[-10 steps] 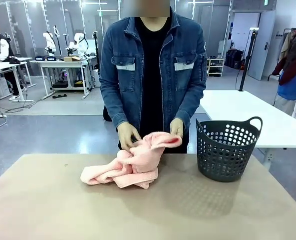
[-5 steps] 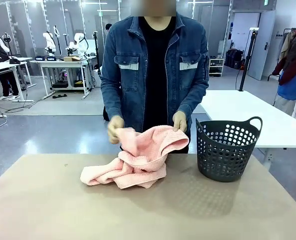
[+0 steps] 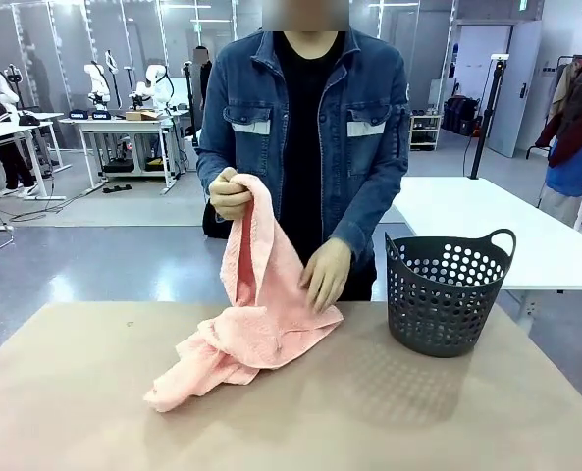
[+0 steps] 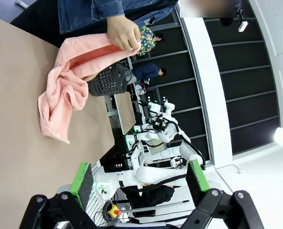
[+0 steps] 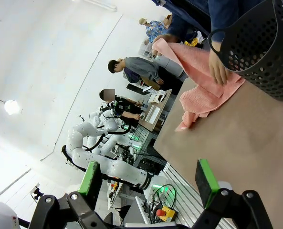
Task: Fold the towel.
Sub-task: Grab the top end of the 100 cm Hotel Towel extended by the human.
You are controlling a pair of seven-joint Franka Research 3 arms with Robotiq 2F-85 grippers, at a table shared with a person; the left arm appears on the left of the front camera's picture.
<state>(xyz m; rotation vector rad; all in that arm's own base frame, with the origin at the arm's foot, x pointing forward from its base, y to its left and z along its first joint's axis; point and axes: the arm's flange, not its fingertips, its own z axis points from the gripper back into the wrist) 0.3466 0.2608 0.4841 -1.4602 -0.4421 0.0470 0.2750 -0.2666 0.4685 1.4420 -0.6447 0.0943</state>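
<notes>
My two grippers had their jaws wide apart with nothing between them, the left gripper (image 4: 140,180) and the right gripper (image 5: 148,180) alike. The towel (image 3: 261,314) was well ahead of both, far beyond their fingertips. One corner was lifted by the person's hand (image 3: 230,193), the other hand (image 3: 327,273) lay on it, and the rest was heaped on the table (image 3: 75,392). A basket (image 3: 448,294) stood near it, on my right gripper's side. I judged the cloth light, soft and limp. It would sag, so I would pinch it at a corner. I could read no label or writing; perhaps the pictures were too coarse.
</notes>
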